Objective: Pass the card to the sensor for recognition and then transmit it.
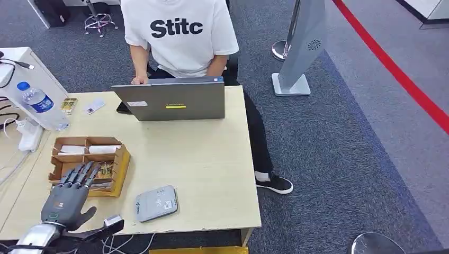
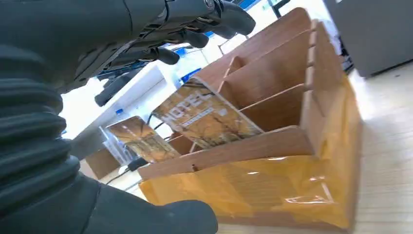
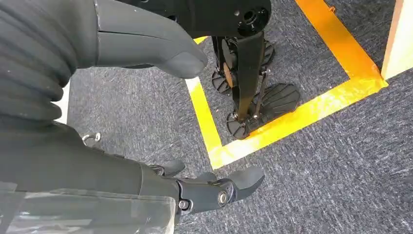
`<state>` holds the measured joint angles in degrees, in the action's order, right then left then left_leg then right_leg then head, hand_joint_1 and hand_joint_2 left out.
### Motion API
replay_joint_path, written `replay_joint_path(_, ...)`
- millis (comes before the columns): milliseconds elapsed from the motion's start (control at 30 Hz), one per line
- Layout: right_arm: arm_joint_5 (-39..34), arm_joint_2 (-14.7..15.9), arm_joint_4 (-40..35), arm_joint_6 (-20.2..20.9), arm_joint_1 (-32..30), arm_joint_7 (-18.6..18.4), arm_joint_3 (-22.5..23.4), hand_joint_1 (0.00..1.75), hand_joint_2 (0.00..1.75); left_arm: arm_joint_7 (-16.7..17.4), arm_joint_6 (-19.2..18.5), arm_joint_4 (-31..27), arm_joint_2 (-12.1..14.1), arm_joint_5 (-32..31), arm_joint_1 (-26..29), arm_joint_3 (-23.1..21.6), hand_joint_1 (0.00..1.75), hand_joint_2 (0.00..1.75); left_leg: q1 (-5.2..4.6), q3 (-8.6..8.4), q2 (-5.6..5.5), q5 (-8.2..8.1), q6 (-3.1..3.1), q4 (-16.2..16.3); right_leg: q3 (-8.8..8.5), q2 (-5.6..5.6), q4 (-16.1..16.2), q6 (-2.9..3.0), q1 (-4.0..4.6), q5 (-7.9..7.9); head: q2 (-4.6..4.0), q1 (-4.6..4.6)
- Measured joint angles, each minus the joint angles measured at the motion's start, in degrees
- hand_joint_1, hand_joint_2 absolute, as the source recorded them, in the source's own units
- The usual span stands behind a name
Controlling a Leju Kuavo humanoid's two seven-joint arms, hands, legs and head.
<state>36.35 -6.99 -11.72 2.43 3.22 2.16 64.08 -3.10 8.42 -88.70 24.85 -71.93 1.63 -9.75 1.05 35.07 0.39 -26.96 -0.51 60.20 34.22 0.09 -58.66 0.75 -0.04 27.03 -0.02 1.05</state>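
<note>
Nearest to us, our left hand (image 1: 69,198) hovers over the near left part of the table (image 1: 212,169), its fingers (image 1: 79,174) stretched forward and a little apart, reaching over the near edge of the wooden box (image 1: 119,172). It holds nothing. In the left wrist view the fingers (image 2: 214,19) stay above the box (image 2: 292,141) without touching the cards. One card (image 2: 207,119) with a gold and brown picture stands tilted in a near compartment, and a second card (image 2: 141,139) of the same look stands beside it in the next compartment. Just to the right of our hand, near the front edge of the table, lies the grey sensor (image 1: 156,203), flat, apart from the box.

Our right hand (image 3: 146,44) hangs beside the body over the grey carpet (image 3: 341,185) with yellow tape (image 3: 302,117); its fingers are loosely spread and it holds nothing.

Farther on the table we see a water bottle (image 1: 42,106) at the left edge and an open laptop (image 1: 174,99) at the far edge. Behind the laptop sits a person (image 1: 180,37) in a white shirt.
</note>
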Motion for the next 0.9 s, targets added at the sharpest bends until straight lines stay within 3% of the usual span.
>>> replay_joint_path(500,0.1,0.0,0.0,0.0,0.0,-0.1,0.0,0.0,1.75,0.5,0.2,0.4,0.4,0.4,1.5,3.8,0.0,1.75,0.0,0.0,-0.01,0.0,0.0,0.0,0.0,0.0,0.0,0.0,0.0,0.0,0.0,-0.02)
replay_joint_path(533,0.1,0.0,0.0,0.0,0.0,-0.1,0.0,0.0,1.75,0.5,0.2,0.5,0.4,0.4,1.6,4.1,1.75,1.75,0.0,0.01,-0.01,0.0,0.0,0.0,0.0,0.0,0.0,0.0,0.0,0.0,0.0,-0.02)
replay_joint_path(900,1.0,0.0,0.0,0.4,0.0,0.1,0.0,0.0,1.75,0.2,1.2,2.0,-0.2,1.1,1.9,4.8,1.75,1.75,0.0,0.01,-0.01,0.0,0.0,0.0,0.0,0.0,0.0,0.0,0.0,0.0,0.0,-0.04)
